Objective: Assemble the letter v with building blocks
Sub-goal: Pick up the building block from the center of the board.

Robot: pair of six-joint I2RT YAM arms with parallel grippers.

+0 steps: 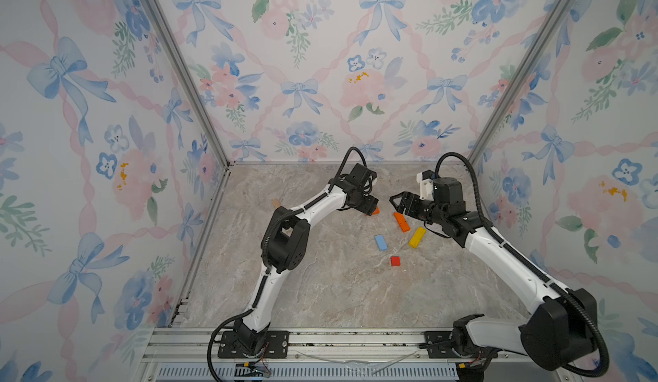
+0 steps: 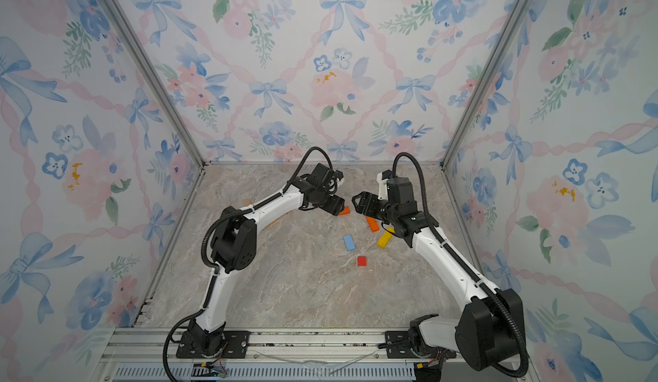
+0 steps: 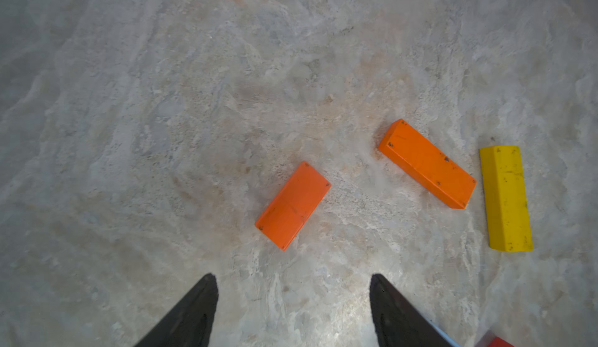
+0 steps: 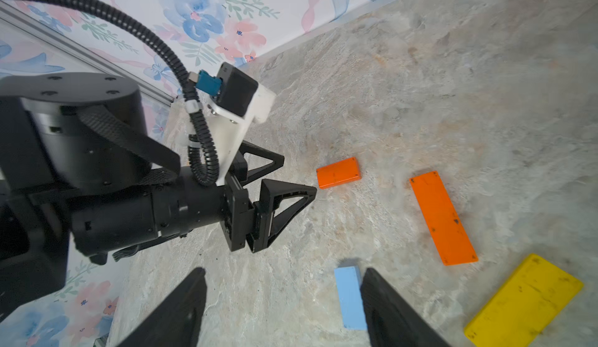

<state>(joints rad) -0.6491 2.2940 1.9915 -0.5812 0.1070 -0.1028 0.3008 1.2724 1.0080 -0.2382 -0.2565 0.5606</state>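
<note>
1. Left gripper [image 3: 293,297] hovers over the marble tabletop [image 1: 320,291] with its two black fingers [image 3: 194,309] spread wide and nothing between them.
2. Straight ahead of that gap, close to the fingertips but not touching them, the short orange block [image 3: 293,205] lies flat on the tabletop. Its long axis runs slantwise across the line of the fingers. A grasp would, I judge, need a turn of the wrist to bring the pads onto its long sides.
3. Right gripper [image 4: 284,297] is likewise spread and empty, and faces the left one from the opposite side. The light blue block [image 4: 348,293] lies on the tabletop outside the gap, partly hidden behind one finger and not pinched.
4. Past the short orange block, toward the right arm, lie the long orange block [image 3: 427,164] and the yellow block [image 3: 506,200]. They are near each other but apart, with their long axes at an angle to one another. In both top views the red block [image 1: 395,261] sits nearest the robot's base, apart from the rest.
5. By my reading, the left arm is much the nearer to the short orange block, and the right arm is nearer to the long orange block and the yellow block.
6. All the pieces in clear view lie loose with gaps between them, so no clean V shows yet. The coming move seems to turn on how each bar slants against its neighbours.
</note>
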